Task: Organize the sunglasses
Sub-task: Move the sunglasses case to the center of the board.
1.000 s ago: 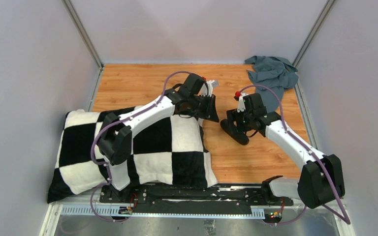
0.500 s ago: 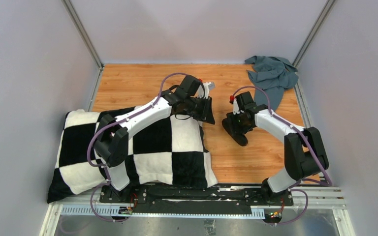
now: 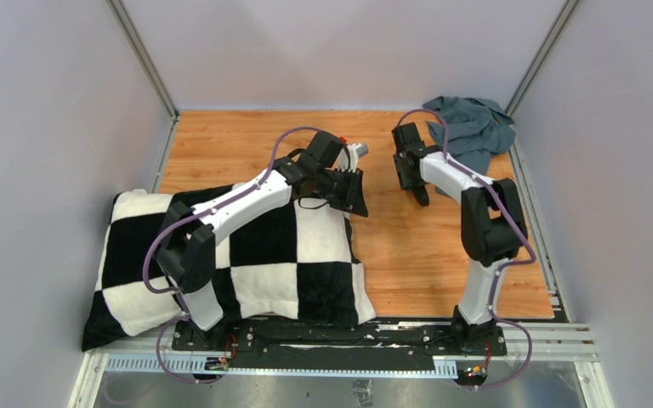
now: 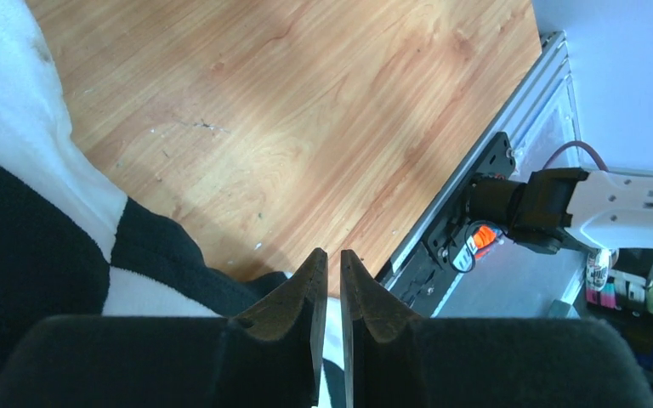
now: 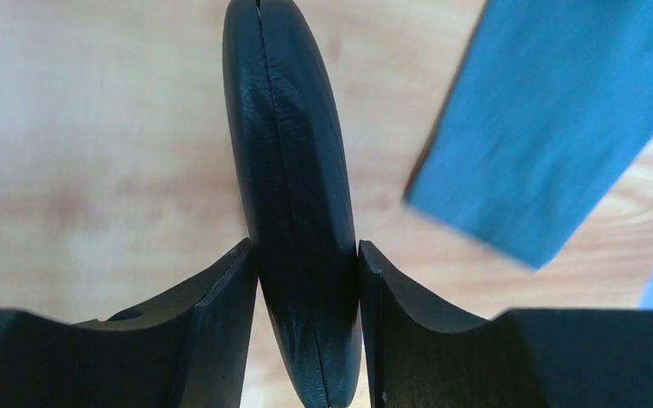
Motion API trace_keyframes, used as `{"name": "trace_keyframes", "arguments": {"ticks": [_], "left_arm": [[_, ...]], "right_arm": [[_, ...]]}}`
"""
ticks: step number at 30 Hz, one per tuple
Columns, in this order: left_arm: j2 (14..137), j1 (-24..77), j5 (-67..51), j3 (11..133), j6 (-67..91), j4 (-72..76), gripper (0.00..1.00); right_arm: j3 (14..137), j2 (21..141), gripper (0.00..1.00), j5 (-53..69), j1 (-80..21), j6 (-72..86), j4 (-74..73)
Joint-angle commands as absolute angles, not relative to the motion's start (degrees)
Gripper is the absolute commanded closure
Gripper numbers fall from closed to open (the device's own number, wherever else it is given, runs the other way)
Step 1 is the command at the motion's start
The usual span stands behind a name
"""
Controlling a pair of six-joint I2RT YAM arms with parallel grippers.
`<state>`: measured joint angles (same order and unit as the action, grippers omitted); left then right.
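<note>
Right gripper (image 5: 306, 248) clamping closed black case (image 5: 289, 144), upper centre of top view
Left gripper (image 4: 327, 257) hovering at pillow (image 4: 25, 255) edge, fingers nearly touching, holding nothing

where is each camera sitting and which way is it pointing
Top external: above and behind the bases, looking down on the wooden table; both arms show.
Left wrist: on the left arm, facing past the left gripper, over the checkered cushion, towards the right arm's base.
Right wrist: on the right arm, looking down past the right gripper clamped on the black case, blue cloth beside.
Shared: top and right wrist both show case and cloth.
</note>
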<state>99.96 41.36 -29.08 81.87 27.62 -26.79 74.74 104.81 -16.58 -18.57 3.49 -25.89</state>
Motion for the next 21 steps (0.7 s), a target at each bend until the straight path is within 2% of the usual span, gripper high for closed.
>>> {"name": "trace_keyframes", "arguments": {"ticks": [1,5,9,14,19,21], "left_arm": [[96.56,41.04,-28.69,80.49,27.15,-27.69,0.82],[95.31,41.02,-27.70,79.34,27.50,-27.51,0.82],[95.27,40.96,-27.25,79.09,27.83,-27.40,0.82],[96.39,40.96,-27.77,79.76,28.12,-26.99,0.82],[95.56,41.00,-27.03,80.17,27.49,-26.91,0.82],[94.71,40.97,-26.31,80.68,26.85,-27.20,0.79]], "right_arm": [[87.72,115.22,0.57,-33.24,-17.75,-2.76,-23.56],[97.37,123.36,0.50,-33.06,-18.21,-4.21,-24.82],[101.59,124.03,0.34,-20.32,-19.43,-0.71,-28.39],[98.94,115.69,0.28,-8.54,-20.21,4.61,-28.87],[93.49,104.80,0.27,-7.40,-20.15,5.05,-29.06],[90.66,100.00,0.26,-8.16,-20.13,5.47,-29.09]]}}
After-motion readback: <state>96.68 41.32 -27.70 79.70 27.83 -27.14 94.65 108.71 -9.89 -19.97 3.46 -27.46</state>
